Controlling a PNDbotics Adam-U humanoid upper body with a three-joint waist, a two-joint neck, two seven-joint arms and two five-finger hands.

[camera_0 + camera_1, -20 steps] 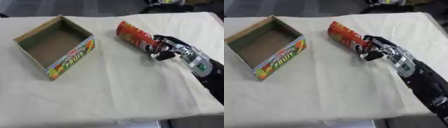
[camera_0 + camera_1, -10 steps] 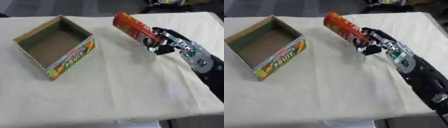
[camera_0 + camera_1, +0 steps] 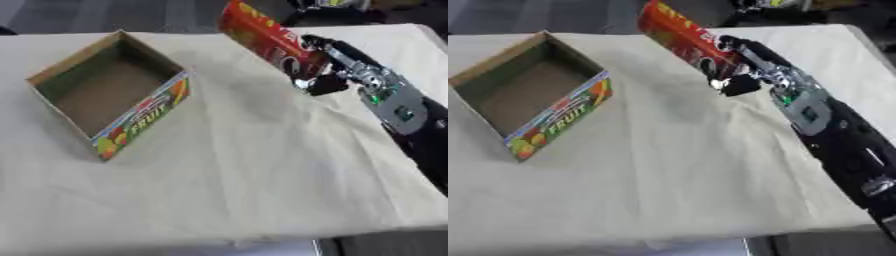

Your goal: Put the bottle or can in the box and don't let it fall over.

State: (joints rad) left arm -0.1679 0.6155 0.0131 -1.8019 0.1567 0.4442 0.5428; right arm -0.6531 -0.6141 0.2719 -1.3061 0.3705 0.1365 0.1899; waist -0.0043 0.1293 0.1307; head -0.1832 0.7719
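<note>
The right robot hand reaches in from the right side and is wrapped round the lower part of a red can, fingers and thumb curled about it; the can is a long tube with yellow and white print, tilted so that its top leans up and away to the left of the robot hand, and its lower end sits inside the grasp, lifted clear of the table; the arm behind the robot hand is black with silver parts and a small green light, running down toward the lower right corner. The box stands well apart, far to the left of the robot hand, open side up, brown cardboard inside, with a printed side that reads FRUIT between pictures of fruit; nothing lies in it. The table is covered with a pale cream cloth, which is creased in ridges just below and to the left of the robot hand. Beyond the robot hand, at the far edge, dark objects show that cannot be made out. The left robot hand shows in neither view.
</note>
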